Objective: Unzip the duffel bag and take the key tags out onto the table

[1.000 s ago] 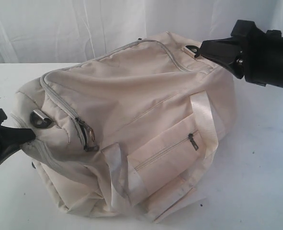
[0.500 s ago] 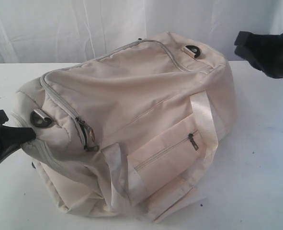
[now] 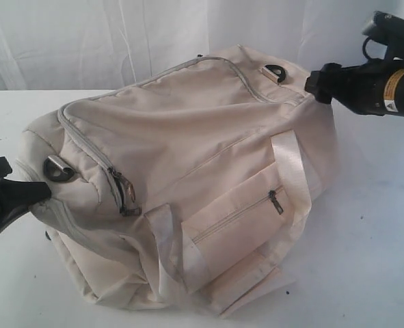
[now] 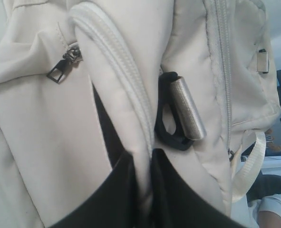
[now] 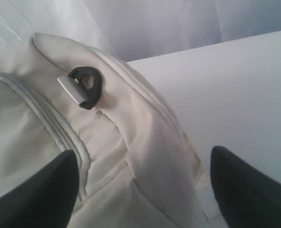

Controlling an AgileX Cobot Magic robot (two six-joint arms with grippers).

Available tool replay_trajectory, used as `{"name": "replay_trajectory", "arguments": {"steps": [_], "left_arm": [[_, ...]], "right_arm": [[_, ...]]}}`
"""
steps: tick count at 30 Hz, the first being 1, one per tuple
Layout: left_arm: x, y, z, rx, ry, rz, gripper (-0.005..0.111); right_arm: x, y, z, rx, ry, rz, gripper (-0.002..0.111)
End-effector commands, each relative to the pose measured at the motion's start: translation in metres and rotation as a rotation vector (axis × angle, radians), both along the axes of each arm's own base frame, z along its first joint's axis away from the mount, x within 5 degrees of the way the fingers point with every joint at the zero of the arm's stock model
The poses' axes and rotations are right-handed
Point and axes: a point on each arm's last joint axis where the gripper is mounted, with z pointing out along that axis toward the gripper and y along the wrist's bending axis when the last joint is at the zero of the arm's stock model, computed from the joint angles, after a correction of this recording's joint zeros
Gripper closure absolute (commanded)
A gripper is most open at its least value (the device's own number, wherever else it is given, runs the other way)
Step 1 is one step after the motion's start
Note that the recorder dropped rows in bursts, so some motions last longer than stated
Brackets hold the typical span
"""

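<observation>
While open surface (image 3: 372, 225) stretches wide to the right of the duffel bag (image 3: 188, 143) and in front of it, we have little room on the left, where the bag's end sits close to the exterior view's edge. A white curtain (image 3: 119, 41) hangs behind the far edge. The bag lies slantwise, from near left to far right, its main zipper closed with the pulls (image 3: 124, 193) toward the left end.

Our left gripper (image 4: 144, 166) is clamped on a piped fold of fabric at that left end, just beside a black D-ring (image 4: 176, 114). Our right gripper (image 5: 142, 164) has its fingers spread wide, apart from each other, over the bag's far-right end, near the second D-ring (image 5: 87, 87). We cannot tell whether it touches the fabric.

Our left arm comes in low from the left edge, and our right arm reaches in roughly level from the right, above the surface.
</observation>
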Motion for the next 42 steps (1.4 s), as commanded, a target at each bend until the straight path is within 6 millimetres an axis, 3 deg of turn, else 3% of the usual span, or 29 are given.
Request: {"name": "replay_trajectory", "arguments": {"steps": [1,3,6,7,15,18,21,24,26,30,35,42], "left_arm": [[0.0,-0.002,0.002,0.006,-0.012,-0.015,0.107],[0.0,-0.002,0.002,0.006,-0.012,-0.015,0.107],[0.001,-0.001,0.002,0.042,-0.05,-0.026,0.107],[0.001,-0.001,0.002,0.046,-0.057,-0.025,0.107],[0.008,0.006,0.008,-0.048,-0.067,0.115,0.107],[0.014,0.015,0.013,-0.031,-0.091,0.144,0.107],[0.02,0.04,0.019,0.018,-0.121,0.212,0.107],[0.023,0.057,0.024,0.061,-0.125,0.235,0.107],[0.025,0.06,0.027,0.122,-0.133,0.187,0.107],[0.031,0.064,0.034,0.156,-0.139,0.19,0.107],[0.043,0.071,0.048,0.242,-0.155,0.182,0.107],[0.044,0.07,0.051,0.253,-0.167,0.161,0.107]], "right_arm": [[0.018,0.008,-0.018,0.1,0.063,0.001,0.037],[0.019,0.013,-0.021,0.161,0.071,0.041,0.051],[0.013,0.023,-0.014,0.176,0.027,0.177,0.1],[0.012,0.024,-0.013,0.182,0.027,0.202,0.109],[-0.016,0.02,-0.001,0.109,0.204,0.37,0.108],[-0.039,0.02,0.03,0.219,0.192,0.501,0.108],[-0.06,0.021,0.063,0.254,0.133,0.563,0.108],[-0.089,0.029,0.08,0.363,0.193,0.777,0.108],[-0.099,0.03,0.087,0.387,0.215,0.767,0.108],[-0.119,0.028,0.085,0.387,0.219,0.768,0.108],[-0.159,0.024,0.064,0.405,0.278,0.756,0.108],[-0.202,0.019,0.053,0.403,0.273,0.757,0.108]]}}
